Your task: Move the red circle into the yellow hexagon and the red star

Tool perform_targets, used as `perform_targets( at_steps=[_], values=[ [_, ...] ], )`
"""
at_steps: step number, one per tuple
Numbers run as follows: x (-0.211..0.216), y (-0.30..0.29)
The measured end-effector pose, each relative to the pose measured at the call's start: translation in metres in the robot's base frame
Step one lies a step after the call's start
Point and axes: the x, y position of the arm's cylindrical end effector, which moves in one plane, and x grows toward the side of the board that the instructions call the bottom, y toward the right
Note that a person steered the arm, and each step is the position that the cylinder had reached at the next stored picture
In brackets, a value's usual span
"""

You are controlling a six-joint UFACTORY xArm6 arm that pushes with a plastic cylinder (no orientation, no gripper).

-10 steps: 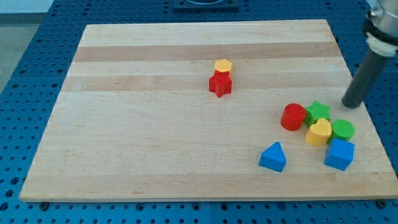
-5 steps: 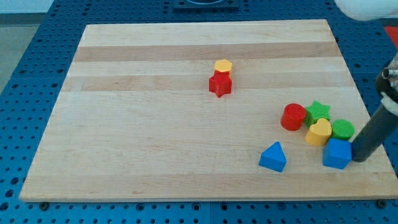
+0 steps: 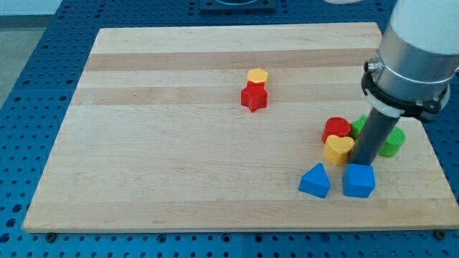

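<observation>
The red circle (image 3: 336,129) lies at the view's right, touching a yellow heart (image 3: 338,149) just below it. The yellow hexagon (image 3: 257,76) and the red star (image 3: 254,97) sit together near the board's middle, hexagon above star. My tip (image 3: 363,163) stands right of the yellow heart, just above a blue cube (image 3: 358,180), and below and right of the red circle. A green star (image 3: 360,125) is partly hidden behind the rod.
A green round block (image 3: 391,142) lies right of the rod. A blue triangle (image 3: 315,180) lies left of the blue cube. The wooden board (image 3: 179,165) rests on a blue perforated table; its right edge is close to the cluster.
My tip swept from the board's right edge down and then left into the cluster. It pushed the yellow heart and the blue cube to the left. The red circle barely moved.
</observation>
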Motion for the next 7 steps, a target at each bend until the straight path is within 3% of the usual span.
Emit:
perform_targets(
  at_steps=[7],
  values=[
    [-0.107,-0.047]
  ],
)
